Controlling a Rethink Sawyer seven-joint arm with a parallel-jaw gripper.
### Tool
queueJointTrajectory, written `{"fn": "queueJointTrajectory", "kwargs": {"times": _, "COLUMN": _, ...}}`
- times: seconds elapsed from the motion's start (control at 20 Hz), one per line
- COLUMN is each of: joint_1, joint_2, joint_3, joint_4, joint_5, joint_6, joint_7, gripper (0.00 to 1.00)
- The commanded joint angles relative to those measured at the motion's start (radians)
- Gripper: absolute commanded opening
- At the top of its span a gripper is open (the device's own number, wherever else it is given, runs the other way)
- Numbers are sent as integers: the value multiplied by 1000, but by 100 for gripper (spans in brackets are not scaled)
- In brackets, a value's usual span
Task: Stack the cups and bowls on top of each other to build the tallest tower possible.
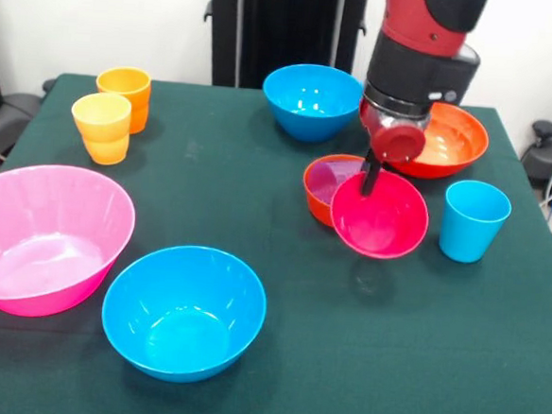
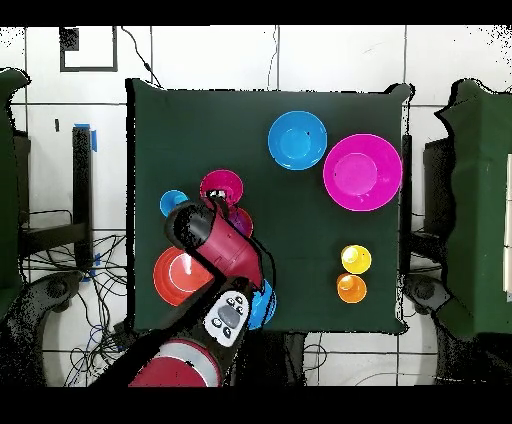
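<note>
My gripper [image 1: 369, 180] is shut on the far rim of the small crimson bowl [image 1: 381, 219] and holds it tilted above the table, with its shadow on the cloth below. Just left of it sits the small orange bowl [image 1: 322, 193] with the purple tumbler [image 1: 327, 179] inside it. The light blue cup [image 1: 472, 221] stands to the right. The wide orange bowl [image 1: 446, 143] lies behind the arm. In the overhead view the gripper [image 2: 213, 200] meets the crimson bowl [image 2: 221, 186], and the arm hides most of the orange bowl and tumbler.
The yellow cup [image 1: 102, 127] and the orange cup [image 1: 125, 92] stand at the far left. The huge pink bowl [image 1: 42, 238] and one blue bowl [image 1: 185, 312] sit near the front left. The other blue bowl [image 1: 312, 101] is at the far middle.
</note>
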Motion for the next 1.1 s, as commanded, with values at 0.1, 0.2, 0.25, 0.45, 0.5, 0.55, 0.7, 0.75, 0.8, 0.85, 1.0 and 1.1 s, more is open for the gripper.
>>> {"fn": "queueJointTrajectory", "kwargs": {"times": 0.1, "joint_1": -6, "joint_2": 79, "joint_3": 22, "joint_4": -124, "joint_5": 43, "joint_6": 121, "joint_7": 298, "gripper": 0}}
{"fn": "queueJointTrajectory", "kwargs": {"times": 0.2, "joint_1": -11, "joint_2": 74, "joint_3": 33, "joint_4": -118, "joint_5": 41, "joint_6": 120, "joint_7": 306, "gripper": 0}}
{"fn": "queueJointTrajectory", "kwargs": {"times": 0.25, "joint_1": -8, "joint_2": 78, "joint_3": 26, "joint_4": -123, "joint_5": 37, "joint_6": 123, "joint_7": 313, "gripper": 0}}
{"fn": "queueJointTrajectory", "kwargs": {"times": 0.45, "joint_1": -28, "joint_2": 89, "joint_3": 52, "joint_4": -140, "joint_5": 34, "joint_6": 85, "joint_7": 308, "gripper": 0}}
{"fn": "queueJointTrajectory", "kwargs": {"times": 0.5, "joint_1": -31, "joint_2": 101, "joint_3": 60, "joint_4": -152, "joint_5": 35, "joint_6": 71, "joint_7": 306, "gripper": 0}}
{"fn": "queueJointTrajectory", "kwargs": {"times": 0.55, "joint_1": -42, "joint_2": 107, "joint_3": 91, "joint_4": -157, "joint_5": 43, "joint_6": 64, "joint_7": 308, "gripper": 0}}
{"fn": "queueJointTrajectory", "kwargs": {"times": 0.7, "joint_1": -74, "joint_2": 124, "joint_3": 172, "joint_4": -166, "joint_5": 82, "joint_6": 19, "joint_7": 321, "gripper": 0}}
{"fn": "queueJointTrajectory", "kwargs": {"times": 0.75, "joint_1": -61, "joint_2": 144, "joint_3": 138, "joint_4": -184, "joint_5": 69, "joint_6": 44, "joint_7": 323, "gripper": 0}}
{"fn": "queueJointTrajectory", "kwargs": {"times": 0.8, "joint_1": -49, "joint_2": 160, "joint_3": 108, "joint_4": -204, "joint_5": 57, "joint_6": 57, "joint_7": 320, "gripper": 0}}
{"fn": "queueJointTrajectory", "kwargs": {"times": 0.85, "joint_1": -33, "joint_2": 178, "joint_3": 70, "joint_4": -225, "joint_5": 42, "joint_6": 100, "joint_7": 332, "gripper": 100}}
{"fn": "queueJointTrajectory", "kwargs": {"times": 1.0, "joint_1": 13, "joint_2": 219, "joint_3": 2, "joint_4": -255, "joint_5": 53, "joint_6": 95, "joint_7": 374, "gripper": 100}}
{"fn": "queueJointTrajectory", "kwargs": {"times": 1.1, "joint_1": -1, "joint_2": 210, "joint_3": 25, "joint_4": -236, "joint_5": 49, "joint_6": 42, "joint_7": 332, "gripper": 100}}
